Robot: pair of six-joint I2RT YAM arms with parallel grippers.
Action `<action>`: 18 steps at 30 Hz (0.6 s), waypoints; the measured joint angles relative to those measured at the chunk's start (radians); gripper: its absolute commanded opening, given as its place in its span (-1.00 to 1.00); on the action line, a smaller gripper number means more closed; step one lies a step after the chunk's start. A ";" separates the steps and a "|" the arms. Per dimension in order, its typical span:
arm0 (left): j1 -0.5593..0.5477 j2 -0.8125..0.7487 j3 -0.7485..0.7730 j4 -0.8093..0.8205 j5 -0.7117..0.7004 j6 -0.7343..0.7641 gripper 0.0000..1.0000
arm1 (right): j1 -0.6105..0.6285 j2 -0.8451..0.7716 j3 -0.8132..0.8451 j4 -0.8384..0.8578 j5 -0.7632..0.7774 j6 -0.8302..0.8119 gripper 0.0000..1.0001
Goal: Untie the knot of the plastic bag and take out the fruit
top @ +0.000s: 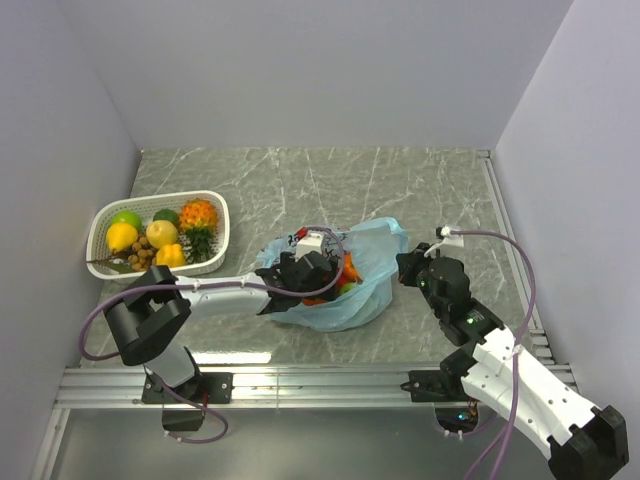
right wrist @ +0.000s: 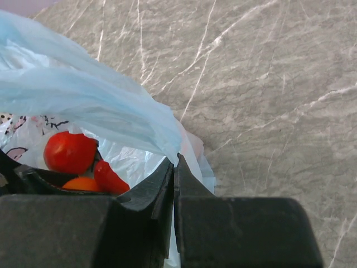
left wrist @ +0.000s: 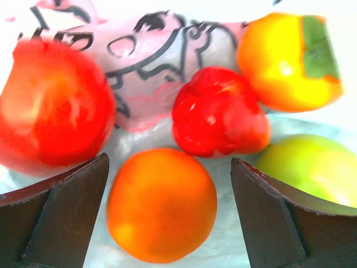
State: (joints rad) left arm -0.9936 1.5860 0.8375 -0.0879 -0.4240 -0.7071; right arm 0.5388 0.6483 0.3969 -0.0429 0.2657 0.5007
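The pale blue plastic bag (top: 365, 290) lies open in the middle of the table, and no knot shows. My left gripper (top: 318, 272) reaches into its mouth. In the left wrist view that gripper (left wrist: 170, 163) is open, its fingers (left wrist: 67, 212) on either side of a round orange (left wrist: 162, 204), with a gap on the right side. Around it lie a red apple (left wrist: 53, 106), a red strawberry-like piece (left wrist: 217, 111), a persimmon (left wrist: 290, 58) and a yellow-green pear (left wrist: 312, 167). My right gripper (right wrist: 174, 160) is shut on the bag's edge (right wrist: 139, 125), holding it up at the bag's right side (top: 410, 265).
A white slotted basket (top: 95, 232) stands at the back left and holds a green apple (top: 127, 218), yellow fruit (top: 161, 233) and an orange pineapple-like fruit (top: 199, 214). White walls close in the marble table on three sides.
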 measured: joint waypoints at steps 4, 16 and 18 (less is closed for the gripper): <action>-0.003 -0.004 -0.006 0.030 -0.004 0.007 0.93 | 0.000 0.002 -0.011 0.019 -0.002 0.001 -0.87; -0.003 0.072 0.036 0.011 -0.048 -0.003 -0.05 | 0.000 0.005 -0.013 0.035 -0.003 0.001 -0.86; -0.008 0.066 0.042 -0.010 -0.048 -0.004 -0.35 | 0.000 -0.002 -0.016 0.035 0.003 0.000 -0.86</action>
State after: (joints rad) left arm -1.0016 1.6516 0.8799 -0.0982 -0.4721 -0.7109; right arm 0.5392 0.6468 0.3809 -0.0078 0.2684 0.5011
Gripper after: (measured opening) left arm 0.704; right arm 0.070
